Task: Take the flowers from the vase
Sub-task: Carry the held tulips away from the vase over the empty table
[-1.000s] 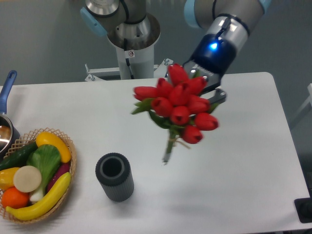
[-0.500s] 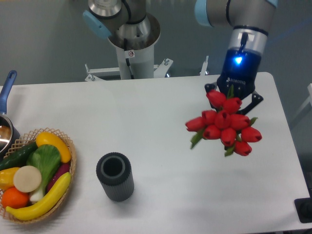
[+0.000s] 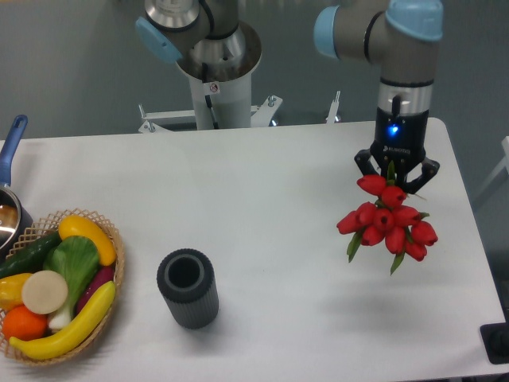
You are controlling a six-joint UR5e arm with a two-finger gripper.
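Near the table's (image 3: 262,183) right edge, gripper (image 3: 396,171) jaws clamped on the flowers (image 3: 387,224), buds hanging below. Vase (image 3: 188,288) stands empty near the front edge.

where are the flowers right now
The flowers hang in the gripper above the table's right side, well clear of the vase standing at lower left of centre.

Red tulip flowers (image 3: 387,223) hang at the table's right side, well apart from the upright dark ribbed vase (image 3: 188,288).
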